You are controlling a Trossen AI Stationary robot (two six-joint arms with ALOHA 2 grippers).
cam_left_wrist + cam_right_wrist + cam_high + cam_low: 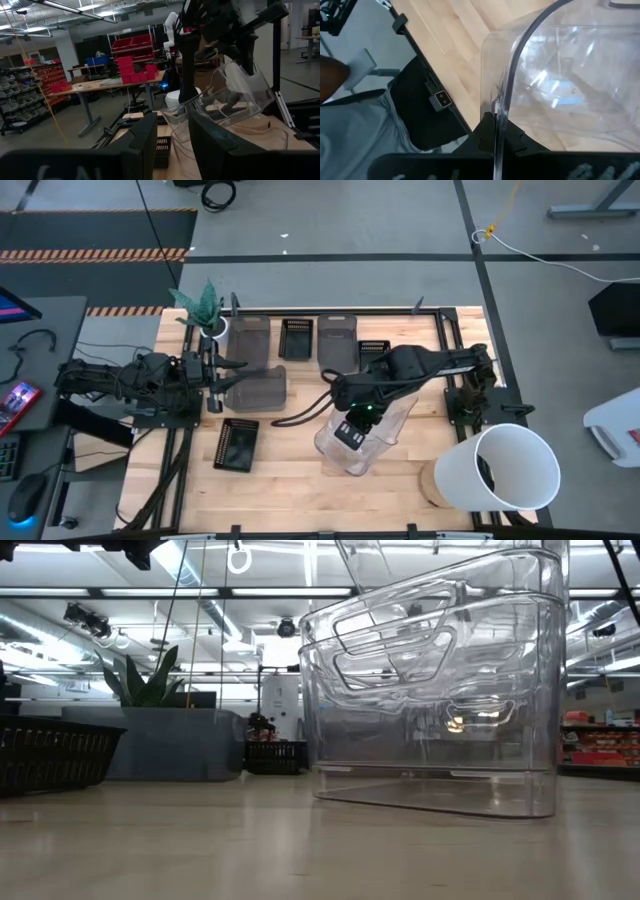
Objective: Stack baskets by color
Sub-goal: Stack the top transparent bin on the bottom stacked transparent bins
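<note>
My right gripper (350,430) is shut on a clear basket (372,442) near the table's middle front. In the low view this basket (430,630) sits tilted in a second clear basket (430,780), whose bottom rests on the table. Three smoky grey baskets (250,335) (338,340) (256,388) and black slotted baskets (296,337) (372,348) (237,445) lie on the table. My left gripper (215,375) waits at the table's left, raised beside a grey basket, open (172,145) with nothing between its fingers. My right gripper pinches the clear basket's side wall at its rim (499,107), one finger inside the basket and one outside (485,137). The fingers come steeply from above. The basket hangs tilted, its lower part inside the other clear basket.
A big white bucket (505,465) lies at the front right corner. A small potted plant (205,305) stands at the far left corner. Bare wood shows along the near edge (290,490). A dark frame (330,310) runs around the table.
</note>
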